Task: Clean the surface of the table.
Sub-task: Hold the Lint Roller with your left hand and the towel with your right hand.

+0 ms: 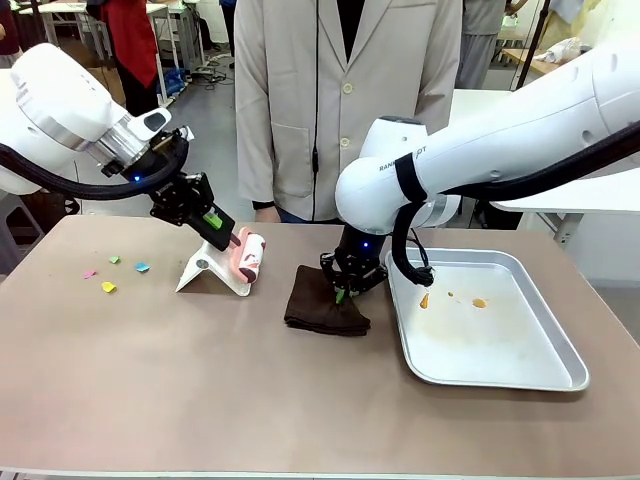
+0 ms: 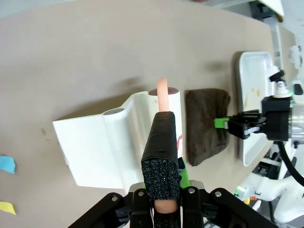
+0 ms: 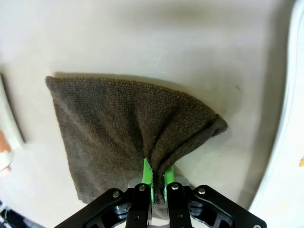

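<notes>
Taupe-brown matte table (image 1: 200,400) runs nearest the front camera, its near half bare, and spans the whole width of view.

Left gripper (image 1: 225,232): jaws pressed onto the salmon-pink handle of what looks like a lint roller (image 1: 250,258). The roll sits in a white plastic wedge-shaped cradle (image 1: 208,270) left of centre. In the left wrist view the handle pokes out past the black fingertip.

Right gripper (image 3: 154,173): green pads pinching a raised fold of the dark brown terry cloth (image 3: 118,128). The rest of the cloth lies on the table between the cradle and the shiny silver metal tray (image 1: 500,350), just beside the tray's rim.

Debris: small paper scraps in yellow (image 1: 108,287), blue (image 1: 142,267), green and pink lie on the table left of the cradle. A few orange crumbs (image 1: 478,302) lie in the tray.

A person in a beige coat (image 1: 345,100) stands at the far edge; hands not engaged.

Step in hand (judged): both tools are grasped and no wiping has begun, as the scraps lie untouched.

Next move calls for (judged): lift the roller clear of the cradle without dragging the cradle along, then carry it left to the scraps. The cloth should be lowered flat before any wipe, since a bunched fold would clean little.
</notes>
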